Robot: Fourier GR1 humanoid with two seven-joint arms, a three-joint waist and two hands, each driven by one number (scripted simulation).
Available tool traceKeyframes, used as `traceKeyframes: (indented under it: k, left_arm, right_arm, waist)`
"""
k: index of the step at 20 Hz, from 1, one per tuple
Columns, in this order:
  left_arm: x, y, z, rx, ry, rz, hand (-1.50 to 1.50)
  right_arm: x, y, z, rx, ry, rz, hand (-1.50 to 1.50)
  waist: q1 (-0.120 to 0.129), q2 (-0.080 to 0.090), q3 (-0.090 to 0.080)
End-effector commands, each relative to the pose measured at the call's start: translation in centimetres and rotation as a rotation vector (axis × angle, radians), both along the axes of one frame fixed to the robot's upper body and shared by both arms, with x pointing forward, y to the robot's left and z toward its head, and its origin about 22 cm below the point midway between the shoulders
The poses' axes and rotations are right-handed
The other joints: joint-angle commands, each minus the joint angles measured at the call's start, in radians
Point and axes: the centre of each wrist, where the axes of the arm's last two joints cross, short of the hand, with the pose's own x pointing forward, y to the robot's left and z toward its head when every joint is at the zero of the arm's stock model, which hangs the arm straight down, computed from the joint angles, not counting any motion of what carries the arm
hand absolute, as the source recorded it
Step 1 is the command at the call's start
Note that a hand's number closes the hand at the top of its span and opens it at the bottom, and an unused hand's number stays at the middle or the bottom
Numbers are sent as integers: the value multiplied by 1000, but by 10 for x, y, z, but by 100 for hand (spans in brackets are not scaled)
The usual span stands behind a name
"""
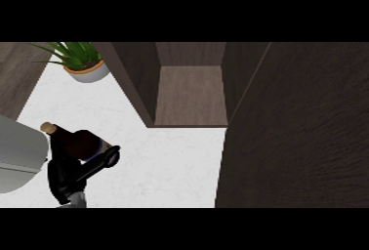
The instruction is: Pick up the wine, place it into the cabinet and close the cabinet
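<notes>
Here — wine bottle [72, 139] inside curled left hand [75, 168] — lower left.

White counter [166, 161], perhaps marbled

We are seeing only one robot hand [72, 168], black, coming in from the lower left on a short grey wrist. It is pointing up and right, its fingers [107, 157] curling round the bottle [72, 141] it is holding.
</notes>
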Motion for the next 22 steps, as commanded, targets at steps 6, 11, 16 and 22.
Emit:
traceKeyframes:
  k: [6, 11, 16, 22]
  left_arm:
    - [8, 4, -16, -36, -41, -20, -150]
    - [-7, 11, -18, -48, -53, 3, -150]
    - [15, -4, -8, -110, -105, -119, 150]
    - [9, 10, -28, 17, -62, -186, 150]
  right_arm:
    - [-29, -2, 25, 47, -46, 62, -150]
    - [-42, -3, 15, 42, -28, 31, -150]
    - [-28, -4, 19, 36, -44, 33, -150]
    - [-38, -2, 18, 42, -21, 36, -150]
  waist:
    - [0, 0, -1]
    - [1, -2, 0]
    - [1, -1, 0]
    - [-4, -1, 0]
